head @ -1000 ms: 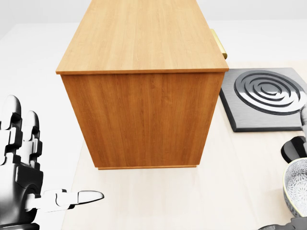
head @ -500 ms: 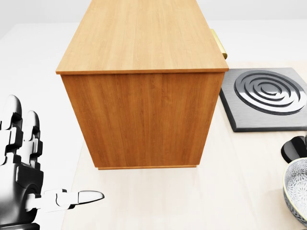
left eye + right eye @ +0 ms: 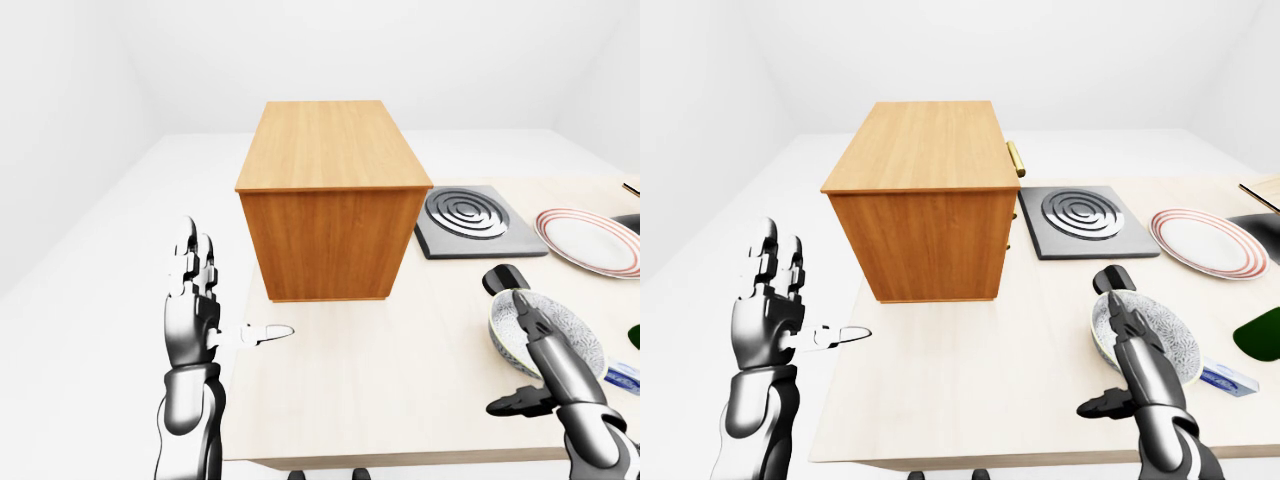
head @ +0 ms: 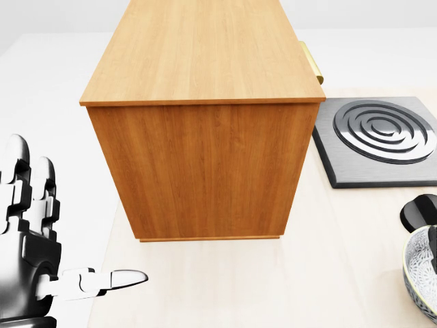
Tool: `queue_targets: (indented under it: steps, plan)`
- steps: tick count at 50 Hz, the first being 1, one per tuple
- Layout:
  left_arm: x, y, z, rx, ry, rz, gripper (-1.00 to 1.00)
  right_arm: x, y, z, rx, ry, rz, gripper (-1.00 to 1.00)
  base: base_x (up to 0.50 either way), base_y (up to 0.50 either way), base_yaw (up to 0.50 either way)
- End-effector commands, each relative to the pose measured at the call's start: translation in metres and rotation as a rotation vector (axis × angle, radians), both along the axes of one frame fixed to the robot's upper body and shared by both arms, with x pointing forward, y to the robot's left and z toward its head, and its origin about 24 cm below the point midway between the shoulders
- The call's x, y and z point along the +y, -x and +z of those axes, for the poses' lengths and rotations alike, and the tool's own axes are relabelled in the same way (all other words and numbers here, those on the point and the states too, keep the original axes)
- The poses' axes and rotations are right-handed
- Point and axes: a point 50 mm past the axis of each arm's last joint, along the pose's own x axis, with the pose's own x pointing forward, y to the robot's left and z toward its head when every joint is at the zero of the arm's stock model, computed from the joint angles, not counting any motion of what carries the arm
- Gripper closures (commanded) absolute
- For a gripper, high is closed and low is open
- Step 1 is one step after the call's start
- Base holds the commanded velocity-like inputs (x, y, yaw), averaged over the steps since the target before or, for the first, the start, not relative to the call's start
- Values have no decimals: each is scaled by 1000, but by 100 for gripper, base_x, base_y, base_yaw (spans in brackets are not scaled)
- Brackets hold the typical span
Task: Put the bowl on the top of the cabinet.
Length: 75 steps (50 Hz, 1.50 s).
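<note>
Left hand [image 3: 195,315]: raised off the table's left edge, fingers spread straight up, thumb pointing sideways toward the table [image 3: 380,400]. Wide open, holding nothing, touching nothing.

Right hand [image 3: 1140,365]: low at the right of the right-eye view, fingers [image 3: 1123,318] extended and open, reaching over the near rim of the bowl [image 3: 1160,335]. Thumb sticks out to the left, clear of the bowl. Fingers lie over or against the rim; contact cannot be confirmed. No closed grasp.

Bowl: patterned, upright on the table, right of the cabinet [image 3: 330,200] and well apart from it. Cabinet top is bare wood.

Also on the table: dark burner plate [image 3: 470,220] just right of the cabinet, striped plate [image 3: 590,240] further right, small black disc [image 3: 503,279] just above the bowl.
</note>
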Motion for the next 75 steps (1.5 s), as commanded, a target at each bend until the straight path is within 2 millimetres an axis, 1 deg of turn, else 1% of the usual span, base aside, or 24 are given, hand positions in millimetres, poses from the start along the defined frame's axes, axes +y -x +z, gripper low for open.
queue_targets:
  steps: [1,6,8,19,24,28,31,34,46,54,60,63,66,75]
  plan:
    - [0,0,-1,4,1,-1,-100,-5,3,-15,64,8,-20,-100,0,0,0]
    - [0,1,1,-5,-1,-3,-100,-7,4,-18,85,12,-25,-100,0,0,0]
    - [0,0,-2,7,0,-4,-100,-9,6,-20,95,15,-33,-100,0,0,0]
    - [0,0,-2,11,0,-5,-100,-18,7,-22,127,29,-50,-100,0,0,0]
    - [-1,0,-2,8,-1,-6,-100,-21,6,-18,125,39,-49,-100,0,0,0]
    - [-1,0,-3,13,-1,-7,-100,-24,6,-23,142,48,-63,-100,0,0,0]
    - [-1,0,-2,11,-1,-6,-100,-26,5,-26,148,53,-69,-100,0,0,0]
    - [-1,0,-2,9,-1,-4,-100,-27,4,-23,144,56,-62,-100,0,0,0]
    - [0,0,1,-5,-1,2,-100,-29,-4,-23,154,80,-43,-100,0,0,0]
    - [0,-1,-2,8,0,0,-100,-34,-11,-16,156,86,-20,-100,0,0,0]
    - [-1,-1,-3,14,-1,-6,-100,-35,-12,-23,189,94,-16,-100,0,0,0]
    - [-1,-1,-4,19,-1,-9,-100,-35,-13,-20,191,96,-6,-100,0,0,0]
    - [-2,-1,-4,19,-1,-10,-100,-35,-15,-21,197,94,-4,-100,0,0,0]
    - [-2,-1,-5,22,-1,-11,-100,-35,-10,-34,245,79,-7,-100,0,0,0]
